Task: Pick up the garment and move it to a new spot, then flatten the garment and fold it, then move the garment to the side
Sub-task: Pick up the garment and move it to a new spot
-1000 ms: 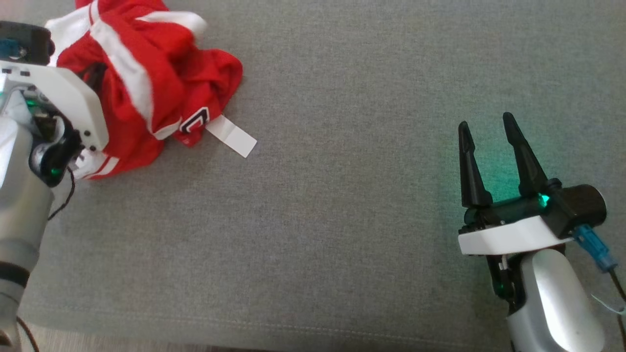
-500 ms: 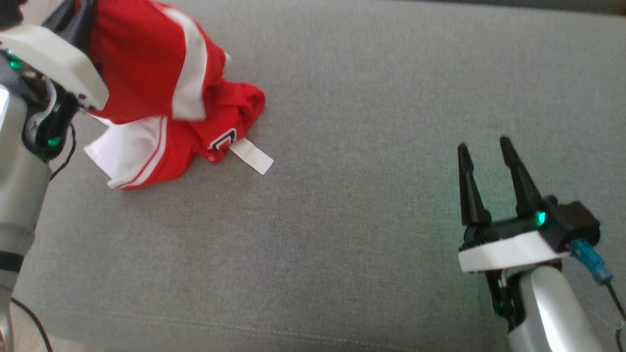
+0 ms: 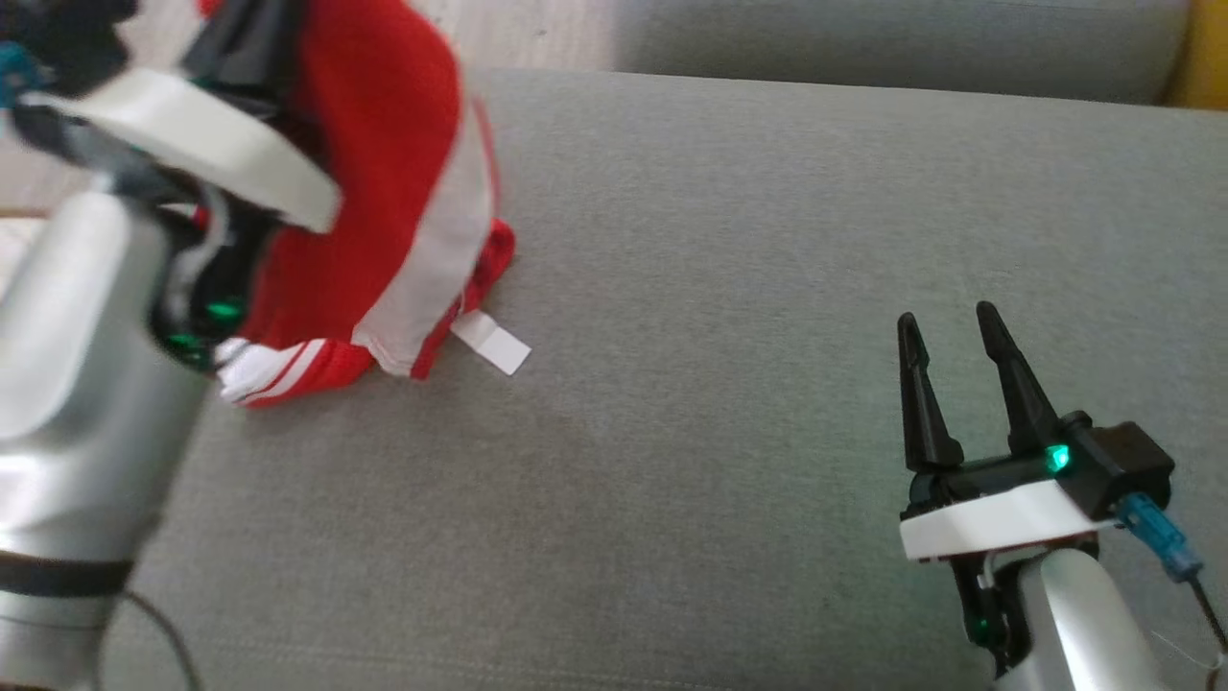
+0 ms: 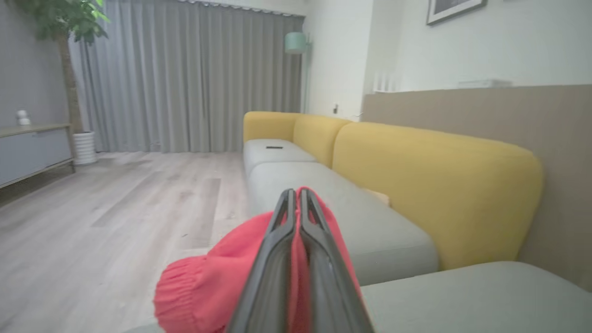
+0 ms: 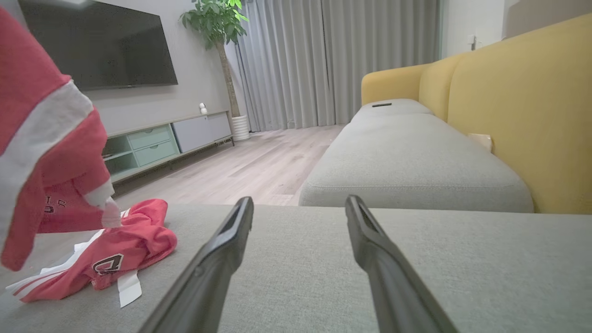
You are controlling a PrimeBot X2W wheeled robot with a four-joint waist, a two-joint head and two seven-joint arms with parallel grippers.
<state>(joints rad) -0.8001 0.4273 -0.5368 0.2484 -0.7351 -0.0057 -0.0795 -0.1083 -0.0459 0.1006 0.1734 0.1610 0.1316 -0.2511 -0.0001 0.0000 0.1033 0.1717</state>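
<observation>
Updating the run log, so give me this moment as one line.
phase: pick-up | left gripper: shut on garment | garment: raised, another one on sofa seat | right gripper: open, empty

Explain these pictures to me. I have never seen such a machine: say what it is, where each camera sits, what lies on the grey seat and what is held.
This is a wheeled robot with two arms, each ending in a gripper with two long dark fingers. One picture looks down from its head; the other two look along each gripper's fingers from wrist cameras. The surface is a grey sofa seat. On it is a red and white garment with a white tag. The left gripper is shut on another red and white garment and holds it lifted; the lower part hangs free. The right gripper is open, holds nothing, and is well apart from both garments.
</observation>
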